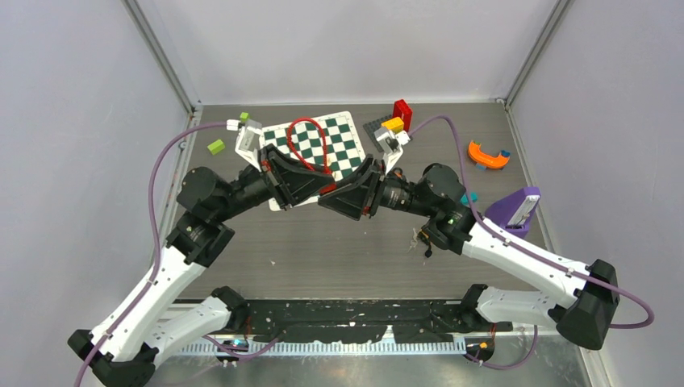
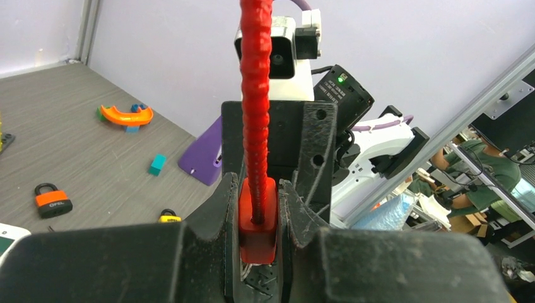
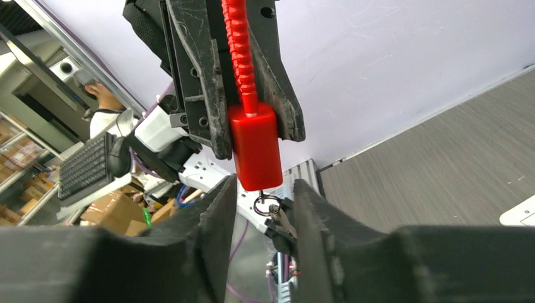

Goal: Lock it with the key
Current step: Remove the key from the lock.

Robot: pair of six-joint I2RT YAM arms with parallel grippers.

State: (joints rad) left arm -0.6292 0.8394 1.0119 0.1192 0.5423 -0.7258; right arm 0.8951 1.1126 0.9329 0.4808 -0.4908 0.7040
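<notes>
- Your left claw point(image 2: 257, 189) is clamped on the body of the red cable lock point(image 3: 255, 148), one finger pressed to each side of it.
- The lock is held up off the table point(image 1: 339, 258), over the near edge of the checkered board point(image 1: 347, 141), where your two arms meet in the middle.
- Its ribbed red cable point(image 2: 255, 95) rises straight out of the top of the body. In the top view it arches in a loop above the board.
- A small metal key ring point(image 3: 267, 204) hangs from the underside of the lock body.
- Your right claw point(image 3: 264, 196) faces the left one from the opposite side. Its fingers are set narrowly apart, with the key ring in the gap between the tips. A sliver of space shows on either side of the ring, so it isn't pinched.
- The left wrist view shows an orange padlock point(image 2: 52, 199) lying on the table, with a small yellow padlock point(image 2: 167, 218) near it.
- Further back in that view sit a teal block point(image 2: 158, 164), a purple object point(image 2: 202, 154) and an orange curved piece point(image 2: 126, 115).
</notes>
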